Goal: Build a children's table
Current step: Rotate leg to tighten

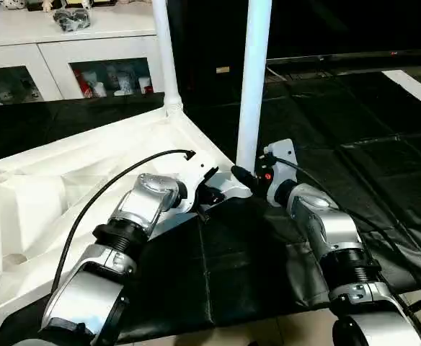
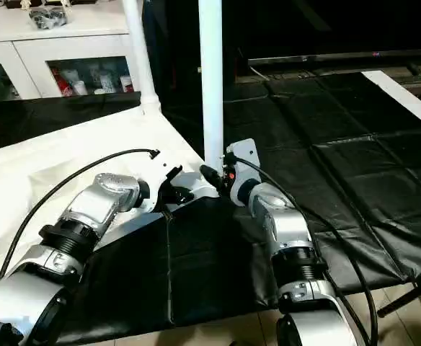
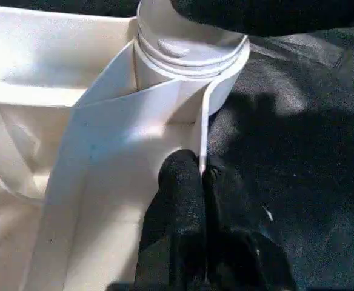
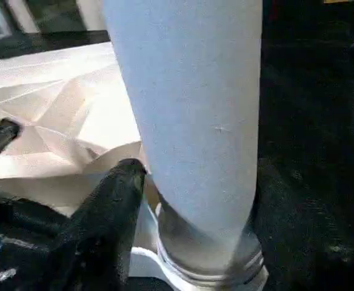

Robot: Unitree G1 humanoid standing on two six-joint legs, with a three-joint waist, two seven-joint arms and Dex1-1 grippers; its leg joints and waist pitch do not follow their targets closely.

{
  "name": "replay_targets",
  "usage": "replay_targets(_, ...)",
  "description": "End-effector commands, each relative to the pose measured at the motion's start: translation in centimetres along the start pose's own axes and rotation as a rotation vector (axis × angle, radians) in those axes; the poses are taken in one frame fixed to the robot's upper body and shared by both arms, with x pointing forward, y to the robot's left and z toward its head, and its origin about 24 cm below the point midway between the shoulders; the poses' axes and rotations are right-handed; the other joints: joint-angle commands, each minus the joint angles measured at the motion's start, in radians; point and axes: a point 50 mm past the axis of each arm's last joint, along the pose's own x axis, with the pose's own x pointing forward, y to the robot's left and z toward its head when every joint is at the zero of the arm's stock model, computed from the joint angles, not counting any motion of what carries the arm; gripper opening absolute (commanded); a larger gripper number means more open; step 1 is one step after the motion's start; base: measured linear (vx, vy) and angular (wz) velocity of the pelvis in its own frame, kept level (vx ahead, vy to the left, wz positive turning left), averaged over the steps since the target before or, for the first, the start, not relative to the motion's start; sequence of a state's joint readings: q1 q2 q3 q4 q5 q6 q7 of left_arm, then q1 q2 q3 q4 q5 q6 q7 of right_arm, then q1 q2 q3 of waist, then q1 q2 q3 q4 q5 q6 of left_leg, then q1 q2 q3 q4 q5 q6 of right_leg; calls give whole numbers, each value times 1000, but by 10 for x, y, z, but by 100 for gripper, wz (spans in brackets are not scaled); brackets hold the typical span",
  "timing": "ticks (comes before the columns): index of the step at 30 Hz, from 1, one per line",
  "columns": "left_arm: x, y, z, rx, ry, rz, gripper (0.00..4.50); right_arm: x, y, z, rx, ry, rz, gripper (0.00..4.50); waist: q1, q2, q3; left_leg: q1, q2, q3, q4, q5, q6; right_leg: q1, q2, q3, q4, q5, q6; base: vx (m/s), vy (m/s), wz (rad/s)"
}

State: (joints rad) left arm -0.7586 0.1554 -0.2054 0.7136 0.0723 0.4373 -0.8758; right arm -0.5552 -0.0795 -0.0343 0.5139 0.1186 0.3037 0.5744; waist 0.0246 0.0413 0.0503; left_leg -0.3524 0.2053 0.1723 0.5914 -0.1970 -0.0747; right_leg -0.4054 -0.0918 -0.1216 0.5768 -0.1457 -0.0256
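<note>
white tabletop [image 1: 66,180] lying underside up, two legs standing in sockets

its rim is pinched by the left gripper [image 3: 201,182]; the near leg [image 1: 254,79] is flanked by the spread right gripper [image 1: 241,173].

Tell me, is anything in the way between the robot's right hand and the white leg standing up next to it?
Nothing visible is. The right gripper sits right up against the near leg, close to where it goes into the table top's corner socket. One black finger lies beside the leg's base with nothing between them.
</note>
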Motion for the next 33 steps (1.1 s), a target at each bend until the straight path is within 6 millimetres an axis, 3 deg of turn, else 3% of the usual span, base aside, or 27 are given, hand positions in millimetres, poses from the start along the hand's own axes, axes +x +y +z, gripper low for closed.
replay_targets(1, 6, -17, 28, 83, -113, -111, 0, 13, 33, -9, 12, 35, 202, 317, 11, -10, -73, -6, 15, -4, -61, -143, 92, 68, -58, 49, -67, -280, -192, 0, 0, 0)
replay_targets(7, -12, -13, 12, 207, -39, -262, 0, -20, 11, -5, -78, 54, 396, 375, 27, -6, -73, -4, 21, -2, -61, -147, 106, 68, -57, 51, -62, -248, -211, 0, 0, 0)
replay_targets(11, -19, -12, 8, 255, -22, -342, 0, -30, 1, -3, -119, 80, 439, 406, 48, -4, -72, 11, 26, 3, -61, -169, 86, 56, -58, 54, -66, -283, -209, 0, 0, 0)
replay_targets(13, -26, -13, 7, 302, -18, -422, 0, -41, -3, -1, -148, 113, 538, 406, 60, -4, -72, 10, 28, 3, -63, -171, 80, 57, -55, 54, -63, -280, -212, 0, 0, 0)
replay_targets(14, -29, -14, 6, 316, -8, -460, 0, -45, -4, 2, -147, 120, 592, 406, 71, -2, -74, 16, 33, 5, -62, -172, 79, 52, -57, 57, -59, -261, -218, 0, 0, 0)
replay_targets(17, -31, -14, 4, 349, 11, -494, 0, -50, -4, 4, -150, 134, 668, 406, 78, -5, -75, 10, 33, 6, -62, -162, 80, 55, -57, 60, -51, -225, -232, 0, 0, 0)
replay_targets(19, -31, -15, 2, 369, 25, -508, 0, -52, -4, 4, -160, 143, 702, 406, 84, -7, -75, 6, 32, 5, -62, -151, 80, 58, -60, 61, -51, -232, -224, 0, 0, 0)
replay_targets(21, -32, -17, -3, 393, 53, -544, 0, -53, -3, 3, -158, 161, 750, 381, 86, -16, -76, 2, 31, 5, -61, -134, 82, 59, -61, 61, -49, -236, -217, 0, 0, 0)
replay_targets(33, -35, -21, -11, 422, 76, -612, 0, -60, -3, 0, -124, 222, 871, 280, 90, -20, -75, 0, 31, 5, -60, -123, 79, 58, -64, 61, -51, -283, -199, 0, 0, 0)
